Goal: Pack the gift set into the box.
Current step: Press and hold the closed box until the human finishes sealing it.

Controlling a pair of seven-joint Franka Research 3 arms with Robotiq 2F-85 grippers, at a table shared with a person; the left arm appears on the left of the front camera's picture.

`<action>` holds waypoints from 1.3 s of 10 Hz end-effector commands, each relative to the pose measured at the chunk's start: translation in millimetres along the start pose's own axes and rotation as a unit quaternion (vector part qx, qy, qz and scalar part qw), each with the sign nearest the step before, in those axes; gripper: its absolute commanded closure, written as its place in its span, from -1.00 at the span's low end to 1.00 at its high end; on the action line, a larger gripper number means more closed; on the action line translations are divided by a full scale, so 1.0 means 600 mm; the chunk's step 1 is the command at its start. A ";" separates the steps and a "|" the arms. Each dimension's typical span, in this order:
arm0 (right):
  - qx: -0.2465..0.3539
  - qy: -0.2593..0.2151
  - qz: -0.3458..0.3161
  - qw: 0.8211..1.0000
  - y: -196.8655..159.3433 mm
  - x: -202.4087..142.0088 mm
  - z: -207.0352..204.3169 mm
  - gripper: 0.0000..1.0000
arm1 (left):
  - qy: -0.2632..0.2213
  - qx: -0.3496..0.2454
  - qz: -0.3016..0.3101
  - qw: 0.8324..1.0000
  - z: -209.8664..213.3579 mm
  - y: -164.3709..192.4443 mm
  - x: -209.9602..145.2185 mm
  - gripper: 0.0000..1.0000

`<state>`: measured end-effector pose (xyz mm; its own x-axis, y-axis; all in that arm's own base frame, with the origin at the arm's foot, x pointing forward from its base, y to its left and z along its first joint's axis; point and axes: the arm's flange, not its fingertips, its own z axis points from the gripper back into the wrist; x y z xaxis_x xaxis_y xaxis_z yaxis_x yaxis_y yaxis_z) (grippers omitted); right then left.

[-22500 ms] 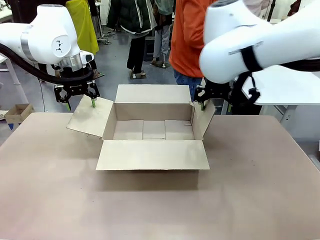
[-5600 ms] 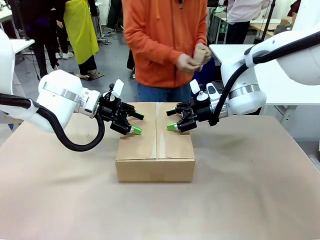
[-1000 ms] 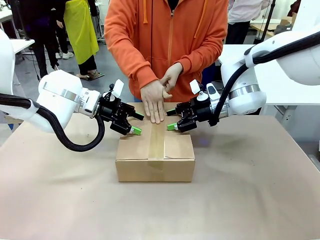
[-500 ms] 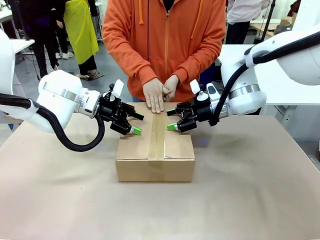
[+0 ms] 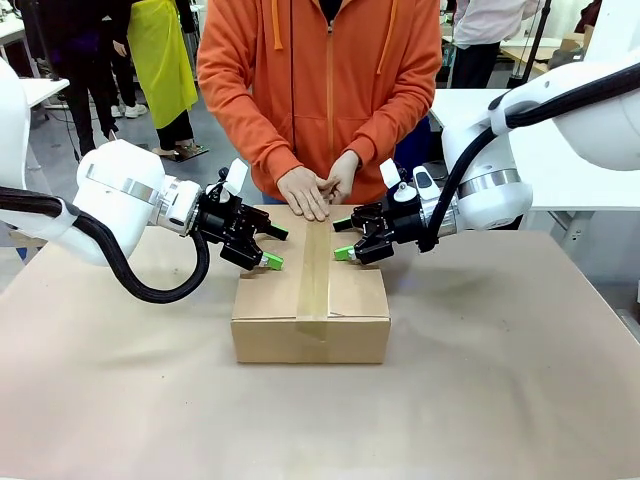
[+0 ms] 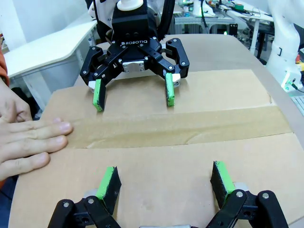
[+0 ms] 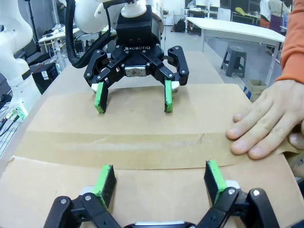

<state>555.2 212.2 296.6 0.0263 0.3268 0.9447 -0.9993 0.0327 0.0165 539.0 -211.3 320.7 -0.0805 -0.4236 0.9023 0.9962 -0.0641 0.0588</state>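
The box sits shut on the bench between both hands, left hand and right hand wide and empty, each pressing its flap; tape runs lengthwise midway between them, smoothed by the person's hands.

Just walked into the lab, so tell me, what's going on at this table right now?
A person in an orange hoodie presses a hand on the far end of a brown tape strip along the closed brown cardboard box. The robot's left hand and right hand, both open, sit on the box top either side of the tape, holding nothing.
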 end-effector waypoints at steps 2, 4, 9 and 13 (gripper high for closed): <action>0.003 0.008 0.000 1.000 -0.001 -0.001 -0.002 -1.00 | -0.001 -0.002 0.000 1.000 -0.002 -0.002 -0.001 -1.00; 0.003 0.008 0.000 1.000 -0.001 -0.001 -0.002 -1.00 | -0.001 -0.002 0.000 1.000 -0.002 -0.002 -0.001 -1.00; 0.003 0.008 0.000 1.000 -0.001 -0.001 -0.002 -1.00 | -0.001 -0.002 0.000 1.000 -0.002 -0.002 -0.001 -1.00; 0.017 -0.018 0.000 1.000 0.008 0.016 0.028 -1.00 | 0.000 0.000 0.000 1.000 0.000 0.000 0.000 -1.00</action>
<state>554.7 210.3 300.4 0.0233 0.3124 0.9497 -0.9996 0.0219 0.0173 539.1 -211.2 321.1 -0.0810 -0.4226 0.9027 0.9962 -0.0646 0.0591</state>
